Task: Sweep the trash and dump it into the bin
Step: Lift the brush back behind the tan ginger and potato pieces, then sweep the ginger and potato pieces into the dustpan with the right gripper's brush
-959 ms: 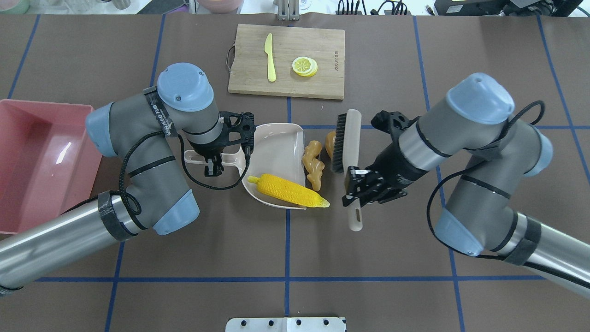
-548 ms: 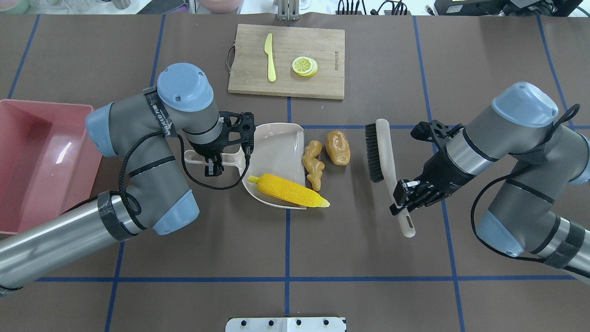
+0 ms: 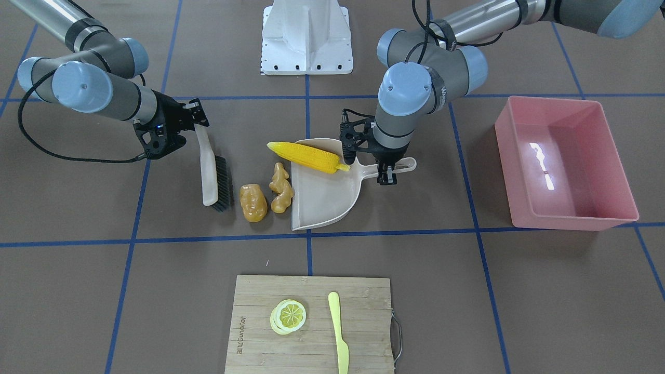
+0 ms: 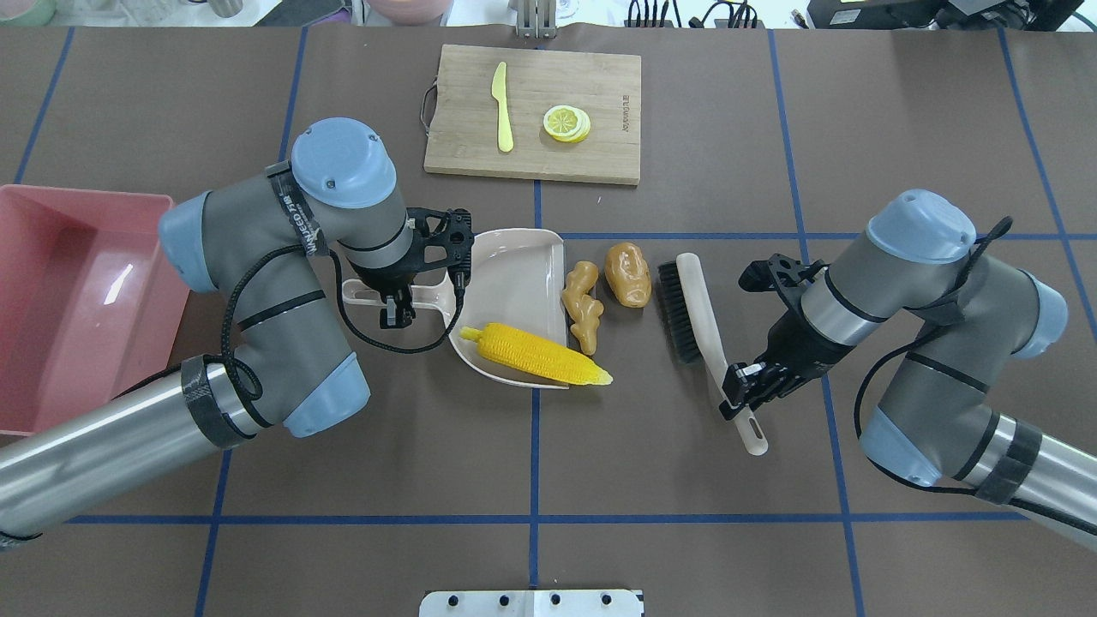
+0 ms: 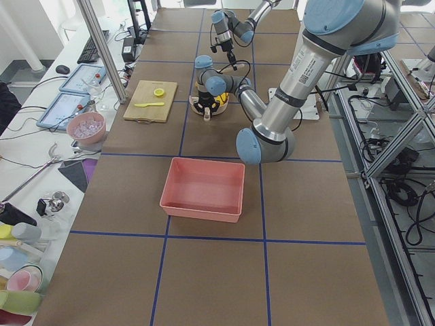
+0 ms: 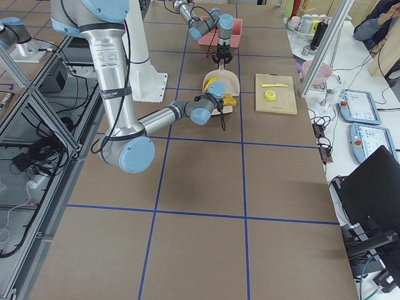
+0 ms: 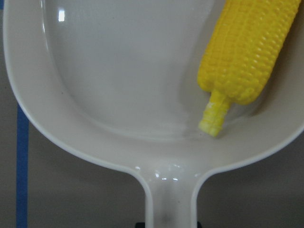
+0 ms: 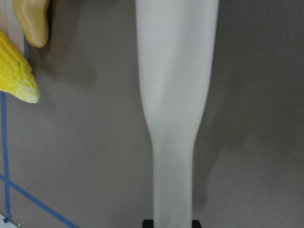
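- Left claw [image 4: 396, 307]: pressed on the handle of the beige dustpan [image 4: 514, 274], centre-left of overhead view. Wrist view shows the handle running straight down into the claw at bottom edge.
- Right claw [image 4: 742, 387]: pinching the handle of the brush [image 4: 691, 296], centre-right of overhead view. Handle end sticks out below the claw.
- Dustpan: flat on the brown worktop [image 4: 686, 480], open mouth facing frame right.
- Corn cob [image 4: 536, 354]: lies slantwise across the pan's lower corner. Stalk end inside the pan, pointed tip out past the mouth over the worktop.
- Ginger root [image 4: 583, 307]: on the worktop, right against the pan's mouth, outside it.
- Potato [image 4: 627, 274]: on the worktop just right of the ginger, upper part close to it. Contact: cannot tell.
- Brush: bristles face frame left, just beside the potato, narrow gap showing. Whether bristles rest on the worktop: cannot tell.
- Bin [image 4: 34, 257]: pink tub at far left edge of overhead view, well apart from the pan, w/ the left arm's elbow between them. Glossy inside shows a light reflection.
- Cutting board [image 4: 591, 86]: top centre, carrying a pale yellow knife [image 4: 502, 107] and a lemon slice [image 4: 566, 122], apart from each other.
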Controlling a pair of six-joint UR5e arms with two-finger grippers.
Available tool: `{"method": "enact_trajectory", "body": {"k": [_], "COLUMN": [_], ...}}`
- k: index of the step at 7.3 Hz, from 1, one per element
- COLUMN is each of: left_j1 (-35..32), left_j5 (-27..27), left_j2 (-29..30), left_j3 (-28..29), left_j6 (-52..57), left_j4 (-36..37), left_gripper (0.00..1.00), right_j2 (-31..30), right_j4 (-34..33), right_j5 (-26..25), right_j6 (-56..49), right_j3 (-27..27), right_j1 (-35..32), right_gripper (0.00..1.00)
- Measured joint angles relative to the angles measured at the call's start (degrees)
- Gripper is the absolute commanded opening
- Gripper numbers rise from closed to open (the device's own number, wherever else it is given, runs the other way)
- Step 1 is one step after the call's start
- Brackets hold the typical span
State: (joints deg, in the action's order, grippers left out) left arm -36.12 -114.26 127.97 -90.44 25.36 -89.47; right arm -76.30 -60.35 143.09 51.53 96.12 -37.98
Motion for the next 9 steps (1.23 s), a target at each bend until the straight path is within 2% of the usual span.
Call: {"method": "enact_trajectory", "body": {"k": [5, 9], "left_j1": [0.0, 0.0], "left_j5": [-0.4, -0.5], "left_j2": [-0.1, -0.1], "left_j3": [0.0, -0.1], "left_j6": [0.0, 0.0], "left_j4": [0.1, 0.0], "left_gripper": [0.00, 0.00], "right_j2": [12.6, 17.4], "right_j4": [-0.6, -0.7], "right_j5": [-1.8, -4.1], "right_j6": [1.8, 7.8], "right_j3": [-9.4, -10.4], "right_j1": [1.6, 4.4], "right_gripper": [0.00, 0.00]}}
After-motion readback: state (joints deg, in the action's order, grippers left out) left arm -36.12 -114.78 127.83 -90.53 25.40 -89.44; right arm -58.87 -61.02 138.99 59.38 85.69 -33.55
